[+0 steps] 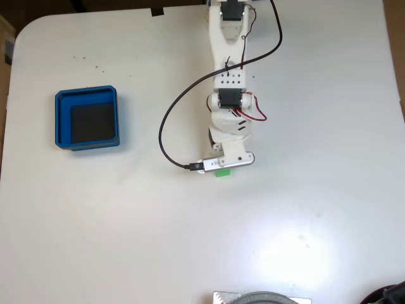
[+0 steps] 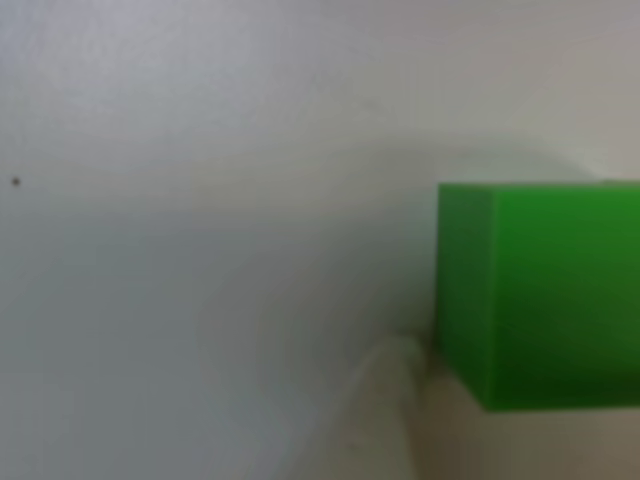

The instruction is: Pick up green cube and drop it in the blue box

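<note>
Fixed view, looking straight down on a white table [image 1: 304, 209]: a white arm [image 1: 229, 88] reaches from the top edge toward the table's middle, a black cable [image 1: 166, 120] looping off its side to a small silver camera module [image 1: 212, 164] mounted near the wrist. The gripper [image 1: 225, 170] is hidden under the arm's own body, and whether its jaws stand apart or closed cannot be told from here. A sliver of the green cube [image 1: 223, 173] peeks out from beneath the wrist, just below the silver module. The blue box [image 1: 61, 120] sits well apart from the cube, toward the left side of the table, its dark floor bare. A grey round object [image 1: 261, 297] on a pale plate is cut off by the bottom edge, and a dark shape [image 1: 389, 295] sits in the bottom right corner.

In the other view, close and blurred, the green cube [image 2: 540, 300] rests against the right edge of the frame on the white table [image 2: 200, 150]. A pale fingertip [image 2: 385, 400] rises from the bottom edge and touches or nearly touches the cube's lower left corner; the blur leaves it unclear which, and no second finger can be made out, so the grip remains undetermined. A tiny dark speck [image 2: 15, 181] marks the table at far left.
</note>
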